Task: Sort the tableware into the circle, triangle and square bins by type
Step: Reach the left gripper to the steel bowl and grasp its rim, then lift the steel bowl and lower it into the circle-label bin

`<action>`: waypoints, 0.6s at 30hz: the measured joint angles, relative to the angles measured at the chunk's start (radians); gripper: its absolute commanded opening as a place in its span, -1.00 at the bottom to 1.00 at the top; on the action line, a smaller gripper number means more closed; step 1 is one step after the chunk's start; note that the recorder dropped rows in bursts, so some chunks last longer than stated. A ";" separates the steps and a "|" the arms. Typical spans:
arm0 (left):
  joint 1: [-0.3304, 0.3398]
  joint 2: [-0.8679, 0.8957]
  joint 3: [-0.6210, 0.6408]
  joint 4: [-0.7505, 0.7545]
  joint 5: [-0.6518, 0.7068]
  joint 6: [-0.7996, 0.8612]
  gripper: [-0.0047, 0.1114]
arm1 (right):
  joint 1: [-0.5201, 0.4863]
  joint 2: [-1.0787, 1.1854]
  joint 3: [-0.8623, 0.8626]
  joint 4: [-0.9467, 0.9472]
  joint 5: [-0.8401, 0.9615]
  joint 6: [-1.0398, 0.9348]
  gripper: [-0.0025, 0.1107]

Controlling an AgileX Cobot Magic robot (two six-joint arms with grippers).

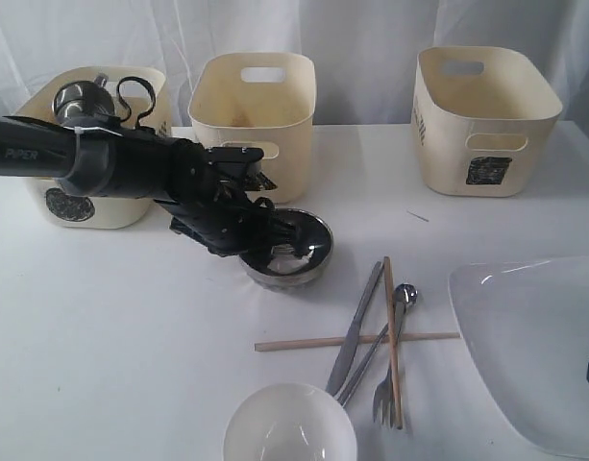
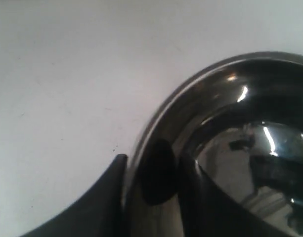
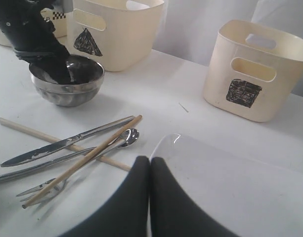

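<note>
Setting my left gripper (image 2: pixel 153 160) spread astride the rim of the steel bowl (image 1: pixel 292 274) to pinch it for lifting, I park the right gripper (image 3: pixel 150 162), pressed together, well apart from that bowl.

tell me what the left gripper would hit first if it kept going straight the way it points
The steel bowl. The left gripper straddles its rim, one finger inside and one outside, so pushing on would likely take the wall deeper between them, then reach the table. Depth is hard to judge.
</note>
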 measured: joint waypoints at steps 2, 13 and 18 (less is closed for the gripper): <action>0.000 -0.002 -0.004 -0.009 -0.007 -0.006 -0.91 | 0.000 0.000 0.000 0.000 0.000 0.000 -0.96; 0.002 -0.131 0.004 0.230 0.151 -0.002 -0.92 | 0.000 0.000 0.000 0.000 0.000 0.000 -0.96; 0.120 -0.420 0.006 0.290 0.161 0.001 -0.92 | 0.000 0.000 0.000 0.000 0.000 0.000 -0.96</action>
